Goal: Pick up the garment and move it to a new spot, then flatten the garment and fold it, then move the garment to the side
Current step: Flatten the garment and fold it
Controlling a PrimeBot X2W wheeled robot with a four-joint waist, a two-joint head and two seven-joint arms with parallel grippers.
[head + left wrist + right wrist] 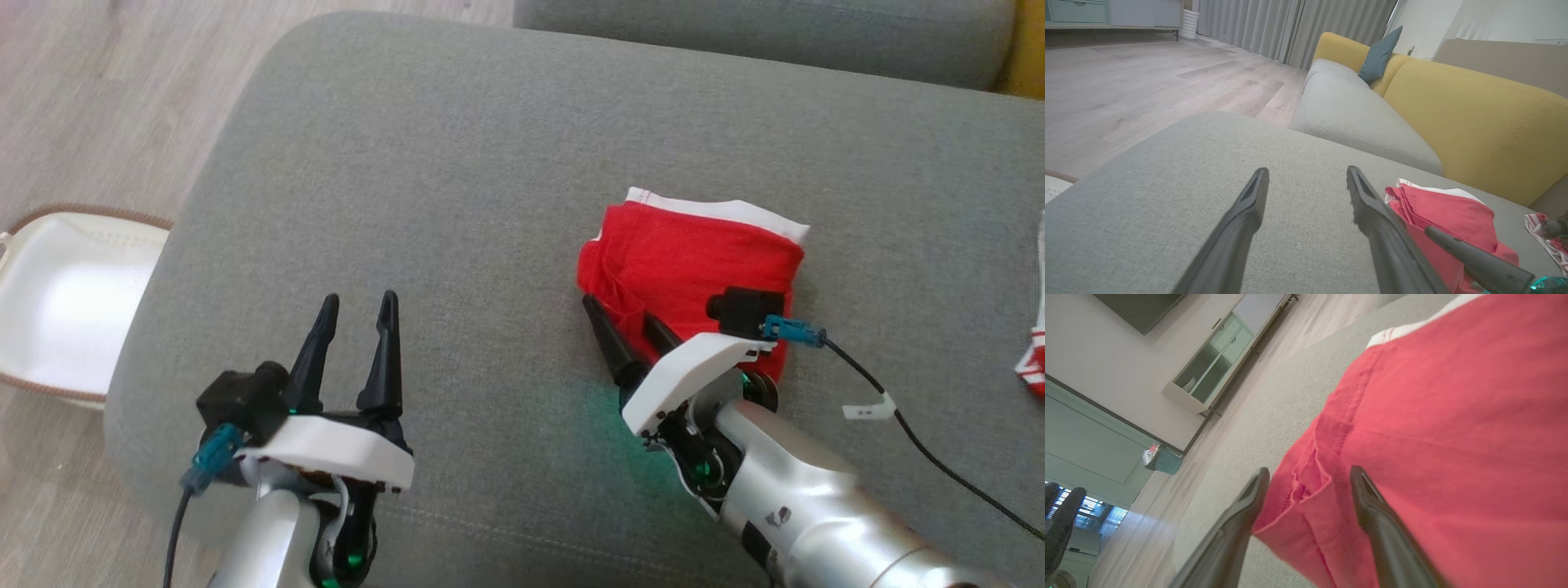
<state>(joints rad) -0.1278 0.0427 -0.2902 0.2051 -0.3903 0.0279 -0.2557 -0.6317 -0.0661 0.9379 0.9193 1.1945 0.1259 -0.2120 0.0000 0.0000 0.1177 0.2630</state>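
Observation:
The garment (694, 261) is red with a white band along its far edge. It lies folded on the grey cushion (457, 180), right of centre. My right gripper (619, 310) is at its near left corner, open. In the right wrist view the two fingers of the right gripper (1309, 471) stand apart with a loose corner of the garment (1433, 437) between them, unpinched. My left gripper (359, 298) hovers open over bare cushion to the left of the garment, with nothing in it. The left wrist view has the left gripper (1307, 171) and the garment (1449, 216) at its right.
A white basket (73, 310) sits on the wooden floor off the cushion's left edge. A red-and-white striped cloth (1033, 359) lies at the far right. The yellow sofa back (1474, 114) rises behind the cushion. A black cable (939, 457) trails from my right wrist.

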